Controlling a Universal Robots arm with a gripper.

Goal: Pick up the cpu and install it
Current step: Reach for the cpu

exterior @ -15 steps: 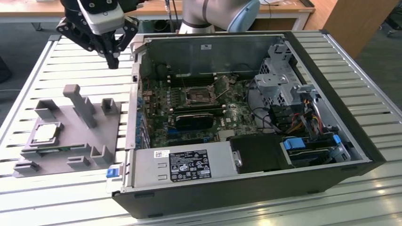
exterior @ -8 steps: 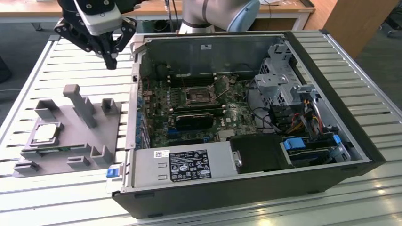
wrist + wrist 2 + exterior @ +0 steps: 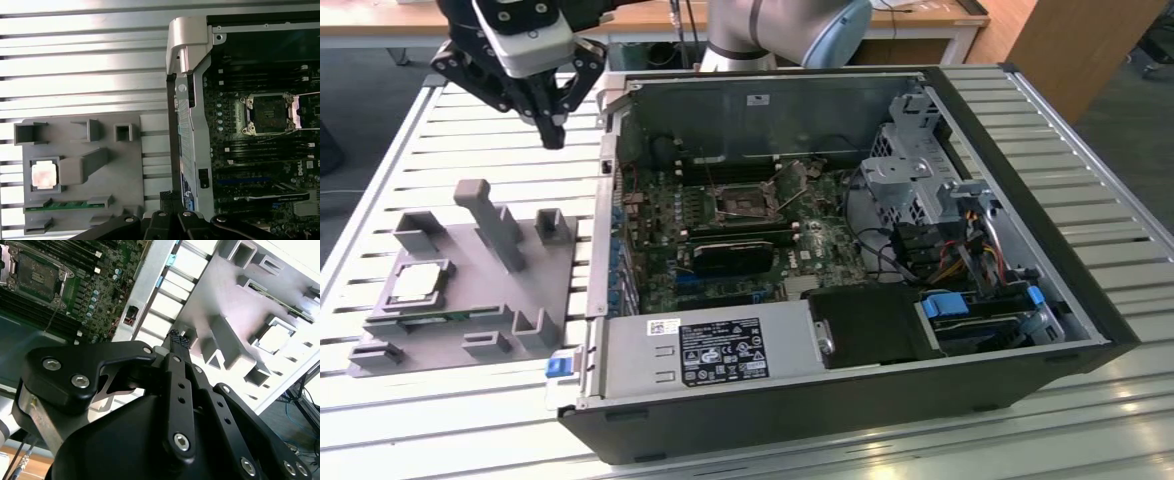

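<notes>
One cpu (image 3: 420, 283), one grey holder fixture (image 3: 480, 300), one open computer case (image 3: 854, 400), one empty socket (image 3: 750, 203), one arm (image 3: 774, 30), one end effector (image 3: 554, 135). All of it is sitting on a white slatted tabletop (image 3: 400, 150).

The cpu is lying flat in a square recess of the fixture, shiny top up, near the fixture's edge on the exterior view's left. One green memory strip (image 3: 65, 205) is sitting in a slot just beside it. The fixture's upright posts are standing between the cpu and the case.

The socket is showing on the motherboard inside the case, lid frame open, with room above it. The case's side panel is off, and its metal rim is running just beside the fixture.

The end effector is hanging above bare slats, close to the case's corner on the exterior view's left and well apart from the cpu. It is pointing straight down from the wrist. Fingertips (image 3: 175, 336) are sitting narrow, pressed together, holding nothing. Open tabletop is lying around and below it.

In the first wrist view the cpu (image 3: 44, 175), fixture (image 3: 125, 170) and socket (image 3: 270, 114) are all showing below the end effector (image 3: 170, 196).
</notes>
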